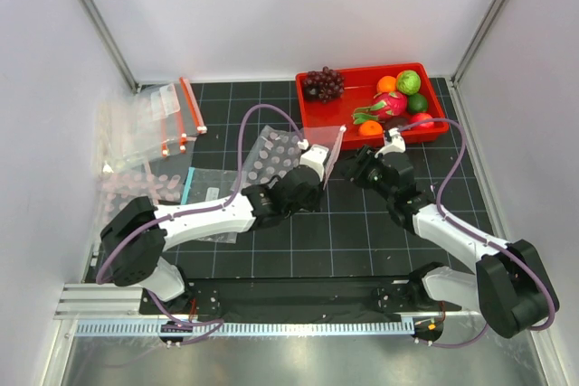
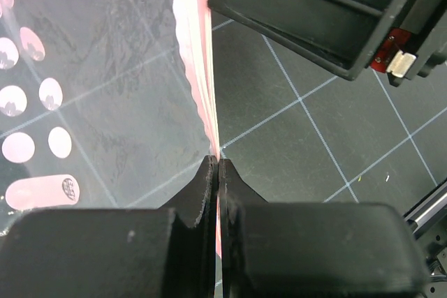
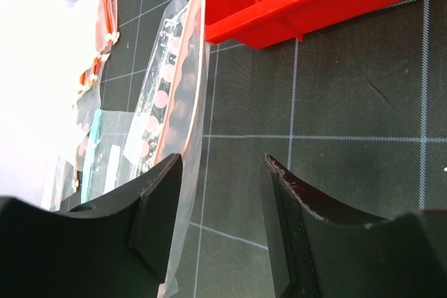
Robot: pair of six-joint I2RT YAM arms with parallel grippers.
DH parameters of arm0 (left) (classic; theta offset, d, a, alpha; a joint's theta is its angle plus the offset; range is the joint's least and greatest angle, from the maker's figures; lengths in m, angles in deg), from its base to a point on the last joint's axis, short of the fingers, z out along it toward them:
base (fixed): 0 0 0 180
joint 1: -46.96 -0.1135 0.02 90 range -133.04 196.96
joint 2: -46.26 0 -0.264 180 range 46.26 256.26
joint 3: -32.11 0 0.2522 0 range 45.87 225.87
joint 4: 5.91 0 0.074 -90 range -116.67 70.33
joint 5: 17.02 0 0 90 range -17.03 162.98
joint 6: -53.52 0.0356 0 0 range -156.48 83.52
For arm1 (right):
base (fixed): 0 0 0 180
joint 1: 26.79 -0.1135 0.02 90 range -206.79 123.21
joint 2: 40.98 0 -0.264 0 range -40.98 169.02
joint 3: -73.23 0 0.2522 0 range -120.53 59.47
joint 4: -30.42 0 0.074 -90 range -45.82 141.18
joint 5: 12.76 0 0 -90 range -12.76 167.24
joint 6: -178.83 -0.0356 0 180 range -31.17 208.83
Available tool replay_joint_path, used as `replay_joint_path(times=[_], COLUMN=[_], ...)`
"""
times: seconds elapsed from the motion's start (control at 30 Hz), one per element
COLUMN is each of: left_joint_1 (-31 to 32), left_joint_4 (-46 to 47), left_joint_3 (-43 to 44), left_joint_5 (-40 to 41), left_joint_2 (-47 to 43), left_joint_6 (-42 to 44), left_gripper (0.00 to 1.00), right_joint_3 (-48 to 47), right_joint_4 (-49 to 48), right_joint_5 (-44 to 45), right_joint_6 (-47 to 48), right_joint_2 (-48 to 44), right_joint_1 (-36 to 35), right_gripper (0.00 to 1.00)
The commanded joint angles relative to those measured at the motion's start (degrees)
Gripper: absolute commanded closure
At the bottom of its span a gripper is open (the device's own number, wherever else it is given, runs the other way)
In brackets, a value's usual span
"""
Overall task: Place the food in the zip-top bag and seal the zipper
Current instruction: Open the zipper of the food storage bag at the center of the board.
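Observation:
The dotted zip-top bag (image 1: 274, 155) lies on the mat left of the red tray (image 1: 317, 113). My left gripper (image 1: 318, 155) is shut on its reddish zipper strip (image 2: 199, 68) and holds the mouth edge up; the strip runs between the closed jaws (image 2: 218, 165). My right gripper (image 1: 361, 163) is open just right of the bag mouth. In the right wrist view (image 3: 223, 165) the bag's clear lip (image 3: 190, 144) hangs beside the left finger (image 3: 157, 207). The food is in the tray: grape bunch (image 1: 323, 84), dragon fruit (image 1: 384, 106), red fruit (image 1: 422, 120), dark fruit (image 1: 399, 124).
The tray also holds orange fruits (image 1: 386, 84) and a green one (image 1: 409, 81). Spare bags with red strips (image 1: 154, 124) are stacked at the far left. A plain bag with a teal strip (image 1: 204, 189) lies by the left arm. White walls enclose the mat.

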Motion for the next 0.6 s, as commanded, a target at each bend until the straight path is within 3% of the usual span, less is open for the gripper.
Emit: replay_joint_path(times=[0.0,0.57], left_joint_1=[0.7,3.3], left_joint_4=[2.5,1.2], left_joint_3=[2.6,5.2], left_joint_5=[1.0,4.3], left_joint_2=[0.5,3.3], left_joint_6=[0.8,2.7], left_gripper=[0.98,1.00], right_joint_3=[-2.0,-2.8], right_joint_4=[-3.4,-2.0], right_joint_5=[0.0,0.0], right_joint_6=[0.4,0.8], right_joint_2=[-0.2,0.2], right_joint_1=[0.0,0.0], right_gripper=[0.46,0.46])
